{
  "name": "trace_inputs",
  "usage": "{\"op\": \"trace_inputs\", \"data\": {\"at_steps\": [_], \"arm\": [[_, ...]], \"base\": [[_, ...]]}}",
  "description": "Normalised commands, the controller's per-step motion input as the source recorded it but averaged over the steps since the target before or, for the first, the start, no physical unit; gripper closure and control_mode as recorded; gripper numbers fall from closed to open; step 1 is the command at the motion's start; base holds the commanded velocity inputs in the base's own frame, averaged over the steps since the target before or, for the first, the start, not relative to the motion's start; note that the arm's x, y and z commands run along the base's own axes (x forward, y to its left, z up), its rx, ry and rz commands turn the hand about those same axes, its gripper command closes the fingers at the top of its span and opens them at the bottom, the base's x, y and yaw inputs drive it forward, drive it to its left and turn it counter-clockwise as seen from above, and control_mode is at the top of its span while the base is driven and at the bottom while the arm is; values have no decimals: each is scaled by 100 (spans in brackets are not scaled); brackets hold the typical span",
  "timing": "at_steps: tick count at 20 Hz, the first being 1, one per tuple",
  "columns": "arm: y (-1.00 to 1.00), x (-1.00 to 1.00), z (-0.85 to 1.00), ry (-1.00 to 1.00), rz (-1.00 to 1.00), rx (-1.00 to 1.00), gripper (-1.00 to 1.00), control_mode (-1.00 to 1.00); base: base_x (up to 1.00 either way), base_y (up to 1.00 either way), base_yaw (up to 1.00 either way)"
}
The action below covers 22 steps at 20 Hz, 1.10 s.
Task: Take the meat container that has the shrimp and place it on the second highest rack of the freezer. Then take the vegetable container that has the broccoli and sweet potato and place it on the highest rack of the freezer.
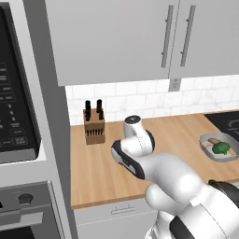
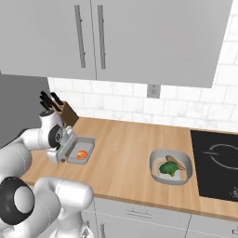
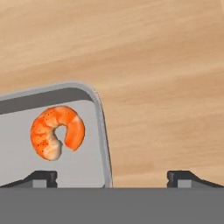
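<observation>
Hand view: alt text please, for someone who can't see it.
A curled bright orange shrimp lies in a shallow grey metal tray on a light wooden counter. The tray's rounded right rim runs between the open gripper's two dark fingertips.

You are looking at a rendered home kitchen. A wooden counter (image 2: 130,148), white tile backsplash (image 2: 186,109), grey wall cabinets (image 2: 139,37), knife block (image 1: 94,126) and black cooktop (image 2: 216,162) show it.

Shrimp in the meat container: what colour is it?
Bright orange with a paler inner edge: the shrimp shows best in the hand view, lying in the grey meat container.
</observation>
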Motion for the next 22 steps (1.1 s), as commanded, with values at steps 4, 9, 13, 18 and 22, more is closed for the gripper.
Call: {"op": "trace_inputs", "data": {"at_steps": [4,9,13,18,22], "arm": [[3,24,-21,0,0,0,-100,-100],[0,28,-8,0,0,0,-100,-100],[0,19,-10,0,0,0,-100,-100],[0,15,-13,2,0,0,-100,-100],[0,6,-23,2,0,0,-100,-100]], "base": [[0,0,0],[0,0,0],[0,0,0],[0,0,0],[0,0,0]]}}
